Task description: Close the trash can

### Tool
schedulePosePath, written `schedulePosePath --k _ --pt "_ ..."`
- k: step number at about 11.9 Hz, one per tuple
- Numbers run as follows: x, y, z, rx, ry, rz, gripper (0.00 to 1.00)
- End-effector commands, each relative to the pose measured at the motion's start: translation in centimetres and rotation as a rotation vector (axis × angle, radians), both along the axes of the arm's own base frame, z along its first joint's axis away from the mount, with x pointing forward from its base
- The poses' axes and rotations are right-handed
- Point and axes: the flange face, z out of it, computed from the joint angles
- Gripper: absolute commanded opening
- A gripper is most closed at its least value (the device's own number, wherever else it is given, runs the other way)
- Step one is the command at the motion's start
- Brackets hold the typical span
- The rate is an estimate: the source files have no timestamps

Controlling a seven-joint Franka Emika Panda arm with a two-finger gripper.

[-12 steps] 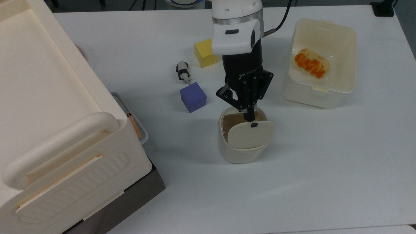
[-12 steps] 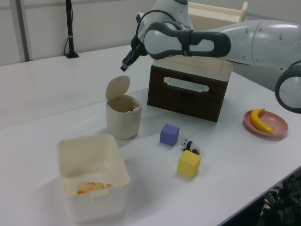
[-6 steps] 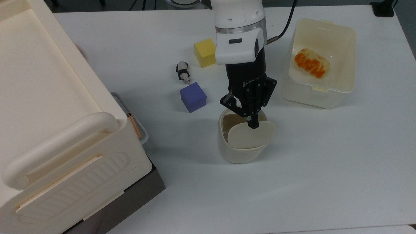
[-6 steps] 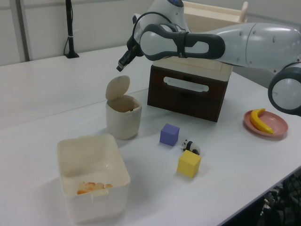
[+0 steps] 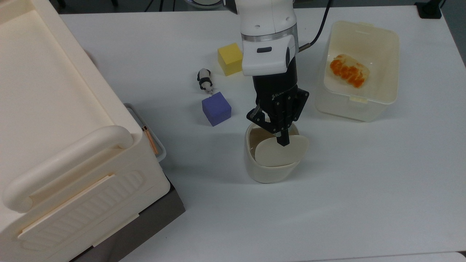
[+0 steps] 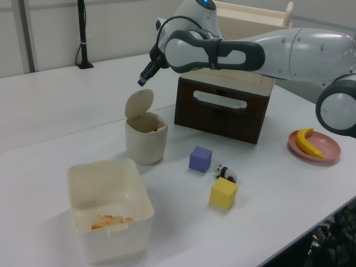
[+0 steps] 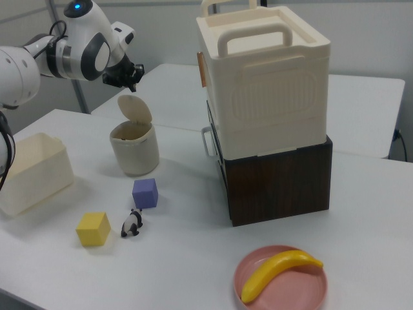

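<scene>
The trash can (image 5: 270, 165) is a small cream bin near the middle of the white table, also seen in the left view (image 6: 146, 142) and the right view (image 7: 134, 154). Its beige lid (image 5: 280, 152) stands raised on its hinge, leaving the mouth open (image 6: 139, 103). My gripper (image 5: 283, 140) is shut with nothing in it. It hangs just above the lid's top edge (image 6: 142, 81), on the side of the can's opening. Whether the tip touches the lid I cannot tell.
A purple cube (image 5: 216, 108), a panda toy (image 5: 205, 80) and a yellow cube (image 5: 230, 58) lie at the top view's left of the can. At that side's edge stands a huge cream box (image 5: 54, 109). A cream tub (image 5: 342, 109) holds orange food. A banana (image 6: 307, 142) rests on a pink plate (image 6: 329, 147).
The gripper has shifted from over the can's opening to the lid's top edge and hides the lid's black mark. In the last half second it hardly moved. The lid stays raised.
</scene>
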Motion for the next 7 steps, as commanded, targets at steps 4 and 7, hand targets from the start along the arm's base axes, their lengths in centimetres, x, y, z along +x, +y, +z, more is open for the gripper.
schedulePosePath --k 4,7 --pt "0.06 0.58 -0.26 0.019 0.001 0.016 0.00" --pt "-0.16 1.16 -0.94 0.013 0.015 0.026 0.00"
